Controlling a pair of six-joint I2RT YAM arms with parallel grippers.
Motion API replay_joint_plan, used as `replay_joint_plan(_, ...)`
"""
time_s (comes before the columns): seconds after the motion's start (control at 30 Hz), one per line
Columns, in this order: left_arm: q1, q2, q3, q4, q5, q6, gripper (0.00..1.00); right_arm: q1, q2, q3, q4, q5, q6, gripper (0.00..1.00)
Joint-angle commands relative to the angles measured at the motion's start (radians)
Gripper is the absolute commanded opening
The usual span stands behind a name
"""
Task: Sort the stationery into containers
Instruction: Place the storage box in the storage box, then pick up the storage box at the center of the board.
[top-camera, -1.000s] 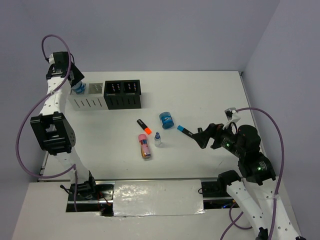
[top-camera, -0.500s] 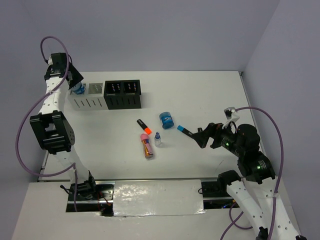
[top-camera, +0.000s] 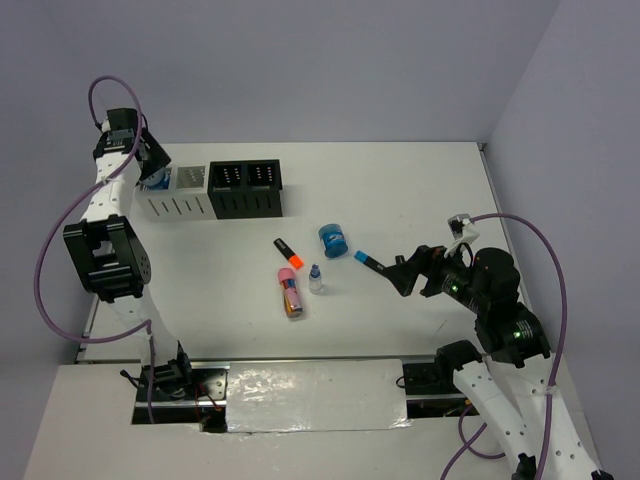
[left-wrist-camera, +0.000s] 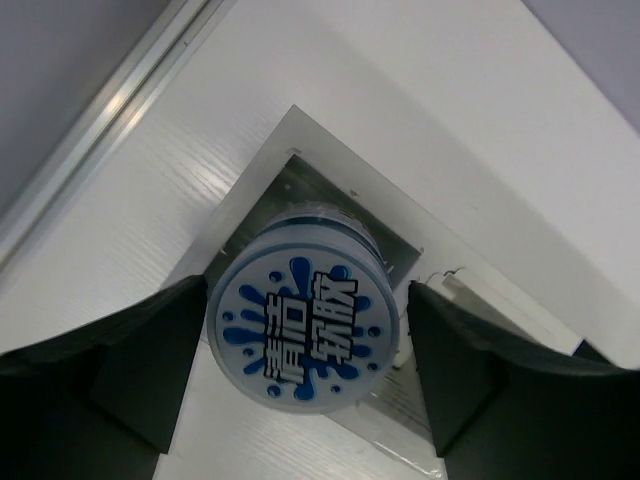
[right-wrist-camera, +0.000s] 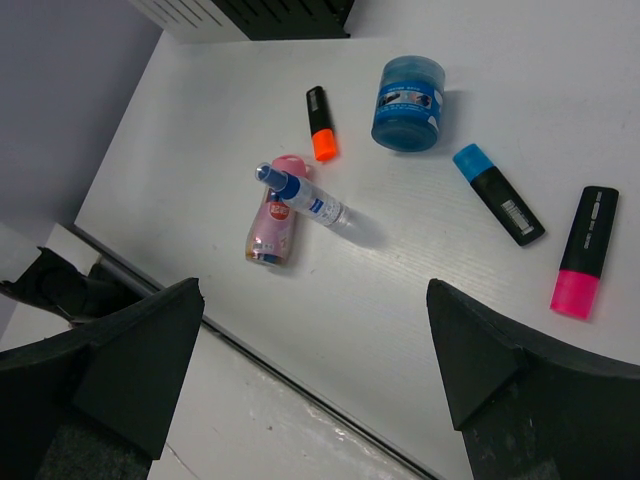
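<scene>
Round blue piece (left-wrist-camera: 303, 335), let go in the leftmost white box (top-camera: 158, 206) at the far left of the table.

The left gripper (left-wrist-camera: 310, 360) has its jaws open at the piece's sides, printed face up toward the wrist. The box mouth lies straight beneath, so I'd say backing away is all that's left. What else is in that box I can't tell, as the piece hides most of it. Nor can I see into the second white box (top-camera: 192, 205) or the two black boxes (top-camera: 245, 198). The right gripper (right-wrist-camera: 315, 350) hovers with its jaws spread wide and nothing between them. It is the arm nearer the loose things, and the pink-capped highlighter lies closest to it. The other round blue piece (right-wrist-camera: 408, 89) sits just beyond.
</scene>
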Motion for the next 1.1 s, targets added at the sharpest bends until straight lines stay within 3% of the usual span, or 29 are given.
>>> replay_joint_plan(0.0, 0.002, 0.006, 0.061, 0.003, -0.013, 0.006, 0.98, 0.005, 0.003, 0.002, 0.053, -0.014, 0.001, 1.00)
replay_joint_plan(0.3, -0.001, -0.031, 0.101, -0.029, 0.004, 0.006, 0.99, 0.007, 0.008, -0.009, 0.054, -0.001, -0.007, 1.00)
replay_joint_plan(0.53, -0.114, -0.253, 0.083, -0.096, 0.033, 0.036, 0.99, 0.030, 0.135, -0.093, 0.194, 0.063, 0.038, 1.00)
replay_joint_plan(0.63, -0.229, -0.374, 0.047, -0.173, 0.027, 0.062, 0.99, 0.137, 0.311, -0.038, 0.223, 0.247, 0.021, 1.00)
replay_joint_plan(0.7, -0.306, -0.457, -0.073, -0.167, 0.028, 0.069, 0.99, 0.197, 0.480, 0.050, 0.215, 0.383, -0.008, 1.00)
replay_joint_plan(0.87, -0.329, -0.765, -0.362, -0.100, 0.097, 0.083, 0.99, 0.217, 0.805, 0.193, 0.255, 0.441, -0.103, 1.00)
replay_joint_plan(0.9, -0.331, -0.864, -0.472, -0.077, 0.137, 0.114, 0.99, 0.229, 0.942, 0.280, 0.245, 0.448, -0.123, 1.00)
replay_joint_plan(1.07, -0.329, -0.983, -0.627, -0.063, 0.174, 0.166, 0.99, 0.243, 1.137, 0.414, 0.238, 0.428, -0.166, 0.98)
